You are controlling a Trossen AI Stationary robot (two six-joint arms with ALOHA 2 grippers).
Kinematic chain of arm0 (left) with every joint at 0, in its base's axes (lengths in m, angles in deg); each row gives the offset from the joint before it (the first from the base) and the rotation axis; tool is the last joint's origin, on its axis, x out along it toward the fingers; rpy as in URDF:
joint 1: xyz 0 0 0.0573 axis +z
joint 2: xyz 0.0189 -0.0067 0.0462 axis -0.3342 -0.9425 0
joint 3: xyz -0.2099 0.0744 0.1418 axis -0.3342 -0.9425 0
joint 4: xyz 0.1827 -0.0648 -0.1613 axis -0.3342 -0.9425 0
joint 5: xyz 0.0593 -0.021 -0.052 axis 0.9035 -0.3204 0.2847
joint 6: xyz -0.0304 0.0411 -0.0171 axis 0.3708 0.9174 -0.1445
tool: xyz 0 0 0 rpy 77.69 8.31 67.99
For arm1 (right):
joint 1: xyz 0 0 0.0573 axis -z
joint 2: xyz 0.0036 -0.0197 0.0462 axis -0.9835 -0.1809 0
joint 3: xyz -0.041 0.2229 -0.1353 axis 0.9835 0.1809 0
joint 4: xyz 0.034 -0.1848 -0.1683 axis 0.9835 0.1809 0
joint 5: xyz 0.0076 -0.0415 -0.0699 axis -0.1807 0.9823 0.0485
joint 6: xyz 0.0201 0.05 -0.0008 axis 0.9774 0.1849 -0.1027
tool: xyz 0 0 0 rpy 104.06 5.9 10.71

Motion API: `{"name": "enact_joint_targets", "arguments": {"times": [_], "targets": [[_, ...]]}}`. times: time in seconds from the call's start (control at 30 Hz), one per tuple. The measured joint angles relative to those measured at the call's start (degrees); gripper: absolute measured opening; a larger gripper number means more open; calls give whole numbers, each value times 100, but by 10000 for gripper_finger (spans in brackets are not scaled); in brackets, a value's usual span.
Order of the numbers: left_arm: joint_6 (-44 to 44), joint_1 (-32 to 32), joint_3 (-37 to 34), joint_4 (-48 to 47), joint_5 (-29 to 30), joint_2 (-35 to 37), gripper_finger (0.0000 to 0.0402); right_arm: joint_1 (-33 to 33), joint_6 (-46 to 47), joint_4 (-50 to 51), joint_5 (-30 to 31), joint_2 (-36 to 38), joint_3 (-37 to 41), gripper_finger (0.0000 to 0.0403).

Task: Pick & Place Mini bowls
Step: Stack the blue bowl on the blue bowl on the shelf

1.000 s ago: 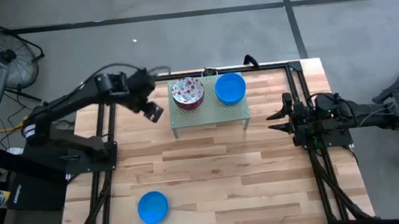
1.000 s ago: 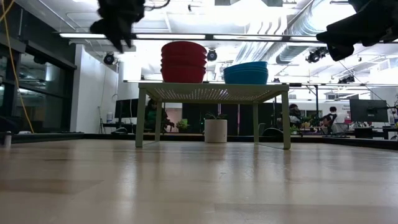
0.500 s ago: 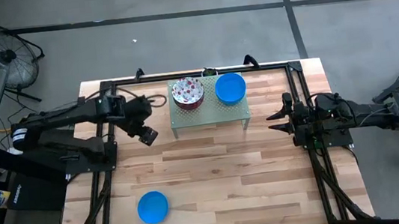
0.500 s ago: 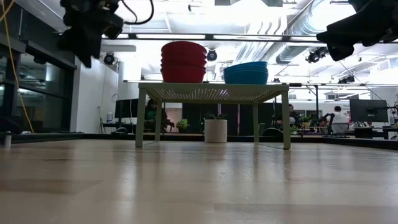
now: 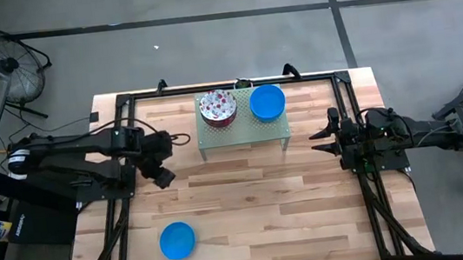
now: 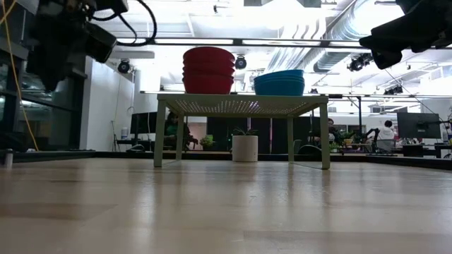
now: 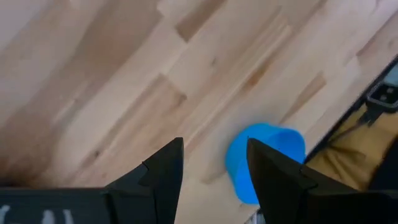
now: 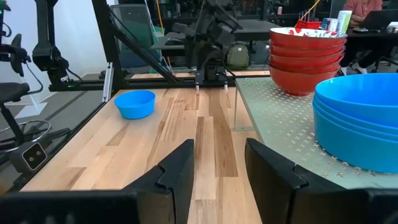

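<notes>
A stack of bowls, red outside and speckled inside [image 5: 218, 107], and a stack of blue bowls [image 5: 268, 102] sit on the green perforated stand [image 5: 243, 127] at the table's far middle. One blue bowl [image 5: 177, 240] rests on its base near the front left, also in the left wrist view [image 7: 264, 158] and the right wrist view [image 8: 135, 103]. My left gripper [image 5: 163, 177] hangs open over bare wood to the left of the stand, pointing down, with nothing between its fingers [image 7: 214, 149]. My right gripper [image 5: 320, 142] waits open at the table's right, level [image 8: 217, 168].
Black frame rails [image 5: 124, 186] run along the table's left, far and right sides. Bare wood [image 5: 266, 205] lies between the stand and the front edge. A fan [image 5: 1, 64] stands on the floor beyond the far left corner.
My left gripper has drawn back from beside the stand's left end toward the table's left and near edges, sinking and tipping to point more steeply down. Its fingers have kept the same gap. The bowls have stayed where they were.
</notes>
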Motion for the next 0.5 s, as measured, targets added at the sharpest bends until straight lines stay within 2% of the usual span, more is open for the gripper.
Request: {"name": "enact_joint_targets", "arguments": {"times": [0.37,0.5], "targets": [[-11,-613,-376,-4,-695,0,172,0,1,0,0,0,0,130],[-12,-883,-421,-31,-713,0,172,0,-1,0,0,0,0,130]]}}
